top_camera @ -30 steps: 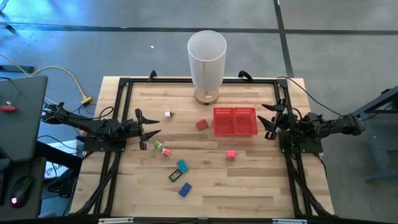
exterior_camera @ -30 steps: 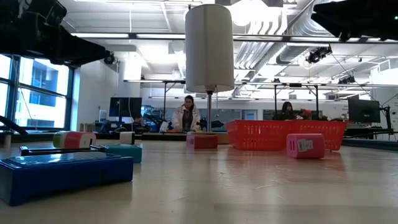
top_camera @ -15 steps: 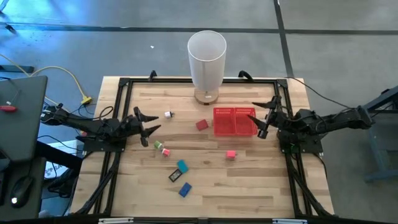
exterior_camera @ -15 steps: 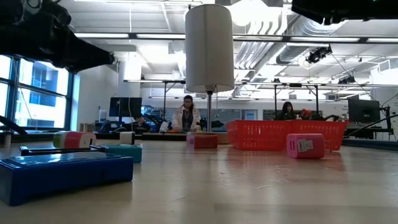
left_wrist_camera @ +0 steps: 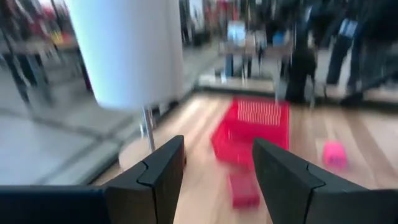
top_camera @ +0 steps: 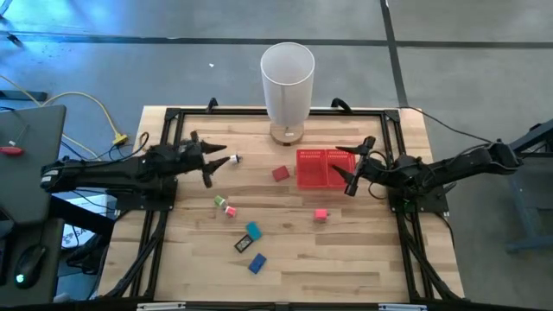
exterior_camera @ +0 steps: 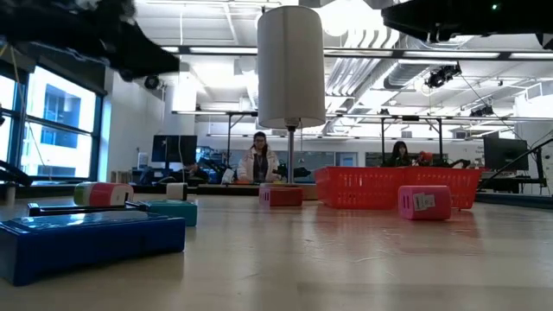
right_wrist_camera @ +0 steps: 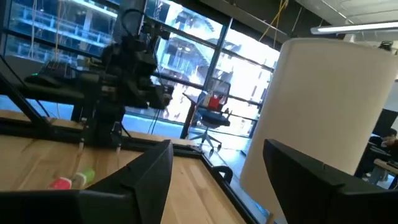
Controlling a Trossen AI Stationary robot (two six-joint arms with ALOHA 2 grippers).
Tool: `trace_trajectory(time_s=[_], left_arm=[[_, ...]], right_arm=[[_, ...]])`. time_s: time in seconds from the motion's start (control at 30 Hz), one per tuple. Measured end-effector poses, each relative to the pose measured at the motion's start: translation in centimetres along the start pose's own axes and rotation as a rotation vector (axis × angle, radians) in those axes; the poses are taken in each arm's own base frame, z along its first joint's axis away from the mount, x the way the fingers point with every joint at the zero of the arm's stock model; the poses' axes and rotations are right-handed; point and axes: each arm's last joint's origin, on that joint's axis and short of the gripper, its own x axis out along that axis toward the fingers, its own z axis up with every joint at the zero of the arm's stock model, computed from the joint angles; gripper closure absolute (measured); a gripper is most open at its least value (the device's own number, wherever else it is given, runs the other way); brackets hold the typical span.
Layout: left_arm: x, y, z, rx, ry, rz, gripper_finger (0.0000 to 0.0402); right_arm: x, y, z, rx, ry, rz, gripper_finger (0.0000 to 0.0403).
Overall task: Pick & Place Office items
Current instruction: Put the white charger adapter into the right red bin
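Reaching in from the left, the left gripper (top_camera: 218, 161) hangs with jaws apart just beside the white piece (top_camera: 233, 159), far-left on the tabletop (top_camera: 363, 259). Best to centre over it before dropping. The other office items (top_camera: 251, 231) lie scattered mid-table. Right gripper (top_camera: 356, 168) hovers, jaws apart, over the red tray (top_camera: 327, 168).

An open-plan robotics lab is shown; exposed ceiling ducts (exterior_camera: 380, 60), monitor-lined desks (exterior_camera: 177, 149) and seated people (exterior_camera: 259, 160) are seen.
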Motion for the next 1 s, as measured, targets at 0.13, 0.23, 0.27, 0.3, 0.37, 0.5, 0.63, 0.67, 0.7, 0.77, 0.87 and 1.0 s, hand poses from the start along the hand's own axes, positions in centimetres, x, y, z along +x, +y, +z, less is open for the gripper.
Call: trace_trajectory(time_s=[0.13,0.23,0.27,0.3,0.37,0.5,0.63,0.67,0.7,0.77,0.87,1.0], left_arm=[[2.0,1.5,-1.3,-0.033,0.172,0.065,0.0219],[3.2,2.5,-2.5,-0.049,0.265,0.090,0.0219],[3.6,2.8,-2.9,-0.060,0.289,0.101,0.0219],[3.8,3.0,-3.1,-0.068,0.305,0.112,0.0219],[4.2,3.4,-3.7,-0.079,0.343,0.135,0.0219],[5.0,3.6,-4.7,-0.132,0.400,0.155,0.0219],[5.5,3.4,-5.5,-0.041,0.455,0.130,0.0219],[5.6,3.3,-5.7,-0.023,0.466,0.125,0.0219],[5.7,3.2,-5.8,-0.020,0.473,0.120,0.0219],[6.0,3.0,-5.9,-0.054,0.469,0.120,0.0219],[6.3,2.9,-5.8,-0.100,0.442,0.123,0.0219],[6.4,2.4,-5.5,-0.151,0.409,0.066,0.0219]], right_arm=[[0.2,0.3,-0.3,-0.008,0.017,0.007,0.0162],[0.4,0.4,-0.6,-0.014,0.030,0.012,0.0162],[0.4,0.5,-0.6,-0.007,0.033,0.014,0.0162],[0.5,0.5,-0.7,0.007,0.036,0.014,0.0162],[0.6,0.7,-0.8,0.029,0.045,0.016,0.0162],[0.8,0.9,-1.2,0.037,0.063,0.023,0.0162],[0.9,1.1,-1.4,0.029,0.074,0.027,0.0162],[0.9,1.1,-1.4,0.029,0.076,0.027,0.0162],[0.9,1.1,-1.5,0.028,0.077,0.027,0.0162],[0.9,1.1,-1.5,0.027,0.077,0.028,0.0162],[0.9,1.1,-1.5,0.028,0.077,0.027,0.0162],[0.9,1.1,-1.5,0.027,0.077,0.027,0.0162]])
